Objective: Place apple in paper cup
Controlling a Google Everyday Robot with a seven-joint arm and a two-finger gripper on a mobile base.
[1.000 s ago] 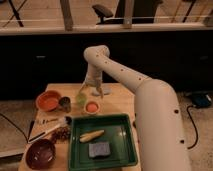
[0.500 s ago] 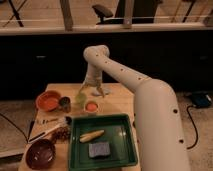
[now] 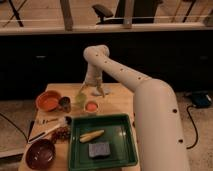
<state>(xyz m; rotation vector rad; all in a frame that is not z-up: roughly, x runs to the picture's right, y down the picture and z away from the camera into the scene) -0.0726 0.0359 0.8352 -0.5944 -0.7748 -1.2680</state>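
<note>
On the wooden worktop (image 3: 116, 100), a dark reddish-brown bowl (image 3: 40, 153) sits at the front left corner, with a round orange bowl (image 3: 48, 100) farther back along the left side. Just right of the orange bowl stands a dark metal can (image 3: 65, 104), and beside that a pale green item (image 3: 80, 98). In front of them lie a white-handled utensil (image 3: 47, 131) and a cluster of dark reddish pieces (image 3: 61, 133). Next comes the small round orange-red apple (image 3: 91, 106), resting in the mouth of the short whitish paper cup (image 3: 91, 110), just behind the rectangular green tray (image 3: 128, 145). The tray holds a long yellow corn-like piece (image 3: 92, 135) and a grey-blue block (image 3: 99, 149). The pincer (image 3: 92, 90) hangs above and just behind the cup, its fingers spread apart and holding nothing. The white arm (image 3: 145, 100) reaches back to the right.
</note>
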